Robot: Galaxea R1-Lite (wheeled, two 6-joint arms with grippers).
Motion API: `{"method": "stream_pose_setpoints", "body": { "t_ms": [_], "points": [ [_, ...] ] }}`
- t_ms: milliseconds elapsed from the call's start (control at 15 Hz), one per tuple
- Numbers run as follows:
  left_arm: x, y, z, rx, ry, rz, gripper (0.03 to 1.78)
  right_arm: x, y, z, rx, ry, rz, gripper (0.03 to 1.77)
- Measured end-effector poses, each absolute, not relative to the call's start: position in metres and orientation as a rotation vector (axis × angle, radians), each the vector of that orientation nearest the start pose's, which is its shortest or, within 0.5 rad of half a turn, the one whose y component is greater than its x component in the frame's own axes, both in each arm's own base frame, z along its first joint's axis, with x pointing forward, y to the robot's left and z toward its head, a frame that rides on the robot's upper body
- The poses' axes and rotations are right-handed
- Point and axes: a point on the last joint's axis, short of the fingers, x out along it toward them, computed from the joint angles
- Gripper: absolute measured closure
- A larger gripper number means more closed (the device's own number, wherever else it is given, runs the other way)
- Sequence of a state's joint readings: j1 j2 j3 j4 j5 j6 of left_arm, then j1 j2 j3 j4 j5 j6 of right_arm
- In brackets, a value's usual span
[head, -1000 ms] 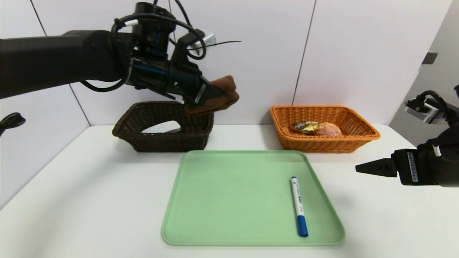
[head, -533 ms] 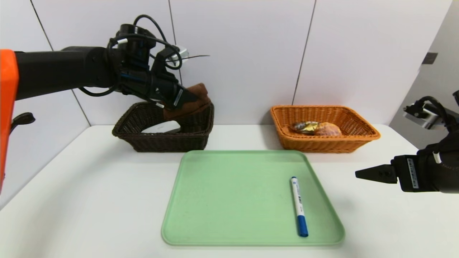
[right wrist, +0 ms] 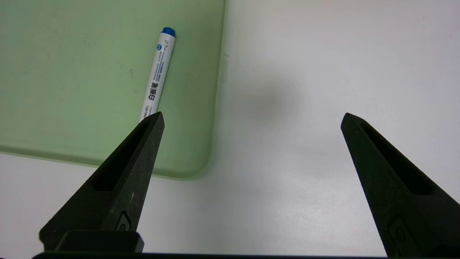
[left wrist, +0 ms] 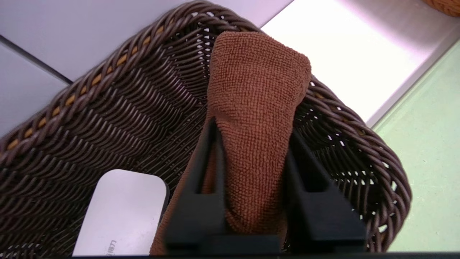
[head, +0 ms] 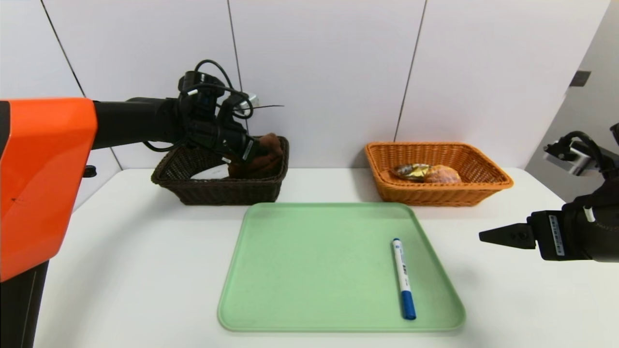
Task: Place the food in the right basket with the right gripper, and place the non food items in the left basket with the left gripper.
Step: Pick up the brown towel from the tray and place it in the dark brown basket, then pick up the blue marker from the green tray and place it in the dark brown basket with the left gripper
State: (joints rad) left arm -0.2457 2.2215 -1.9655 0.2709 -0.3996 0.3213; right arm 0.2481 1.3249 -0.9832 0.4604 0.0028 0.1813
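My left gripper [head: 256, 151] reaches into the dark brown left basket [head: 217, 191], opening to let go of the brown rolled towel [left wrist: 257, 79], which sits between its fingers over the basket's right end. The flat white case [left wrist: 122, 212] lies on the basket floor beside it. A white marker pen [head: 403, 285] with a blue cap lies on the green tray [head: 314, 270]. In the orange right basket [head: 435, 193] lie the food items: the chocolate pack [head: 411, 170] and the cream puff [head: 442, 175]. My right gripper [head: 483, 236] hovers open and empty over the table, right of the tray.
The two baskets stand at the back of the white table, in front of the wall panels. The tray fills the middle front. In the right wrist view the marker [right wrist: 157, 77] lies beyond one fingertip, near the tray's edge [right wrist: 215, 108].
My left arm has lowered and drawn back left, carrying the towel from above the dark basket's rim down into the basket. The right arm has barely moved.
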Motion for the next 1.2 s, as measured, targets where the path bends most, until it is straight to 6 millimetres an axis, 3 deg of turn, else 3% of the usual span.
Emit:
{"method": "stream_pose_setpoints", "body": {
  "t_ms": [133,400,667,933,1200],
  "points": [
    [0.443,-0.121,0.213,0.259,0.434,-0.709,1.0,0.182,0.046,0.23,0.072,0.817,0.163,0.11],
    [0.444,-0.115,0.215,0.252,0.429,-0.695,0.64,0.182,0.046,0.23,0.072,0.817,0.164,0.1],
    [0.434,-0.105,0.24,0.253,0.377,-0.673,0.43,0.182,0.046,0.229,0.071,0.819,0.164,0.11],
    [0.406,-0.096,0.285,0.262,0.28,-0.656,0.3,0.182,0.046,0.231,0.076,0.8,0.165,0.1],
    [0.362,-0.133,0.314,0.165,0.316,-0.721,0.22,0.18,0.046,0.23,0.077,0.798,0.165,0.11]
  ]
}}
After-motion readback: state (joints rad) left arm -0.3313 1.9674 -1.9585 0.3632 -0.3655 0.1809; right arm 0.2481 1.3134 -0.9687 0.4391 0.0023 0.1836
